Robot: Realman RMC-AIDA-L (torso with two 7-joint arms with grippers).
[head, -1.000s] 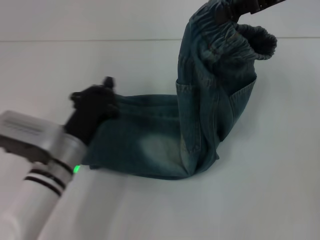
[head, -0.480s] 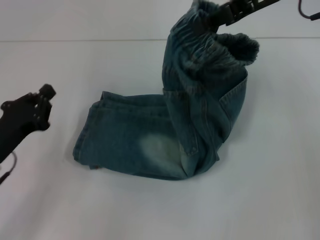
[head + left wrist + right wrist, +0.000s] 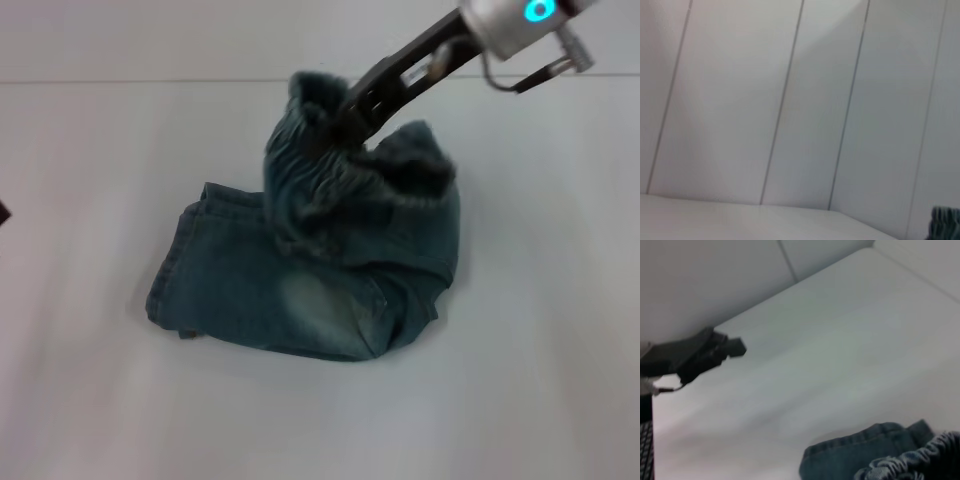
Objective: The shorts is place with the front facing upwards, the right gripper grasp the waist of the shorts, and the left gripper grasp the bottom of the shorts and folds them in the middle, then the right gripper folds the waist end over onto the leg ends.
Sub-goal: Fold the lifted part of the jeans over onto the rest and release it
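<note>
The blue denim shorts (image 3: 290,290) lie on the white table (image 3: 540,380), folded lengthwise, with the leg ends (image 3: 175,275) at the left. My right gripper (image 3: 345,112) is shut on the elastic waist (image 3: 400,170) and holds it lifted and curled over the middle of the shorts. The right wrist view shows the waist (image 3: 912,462) with denim (image 3: 860,452) beneath it. My left gripper (image 3: 710,352) appears there too, well off from the shorts and above the table. The left wrist view catches only a corner of the shorts (image 3: 945,222).
The white table surrounds the shorts on all sides, and its far edge (image 3: 150,82) meets a pale panelled wall (image 3: 790,100). Nothing else stands on it.
My right gripper has carried the waist left and down, over the legs. The left arm let go of the leg ends and pulled away left, almost out of the head view.
</note>
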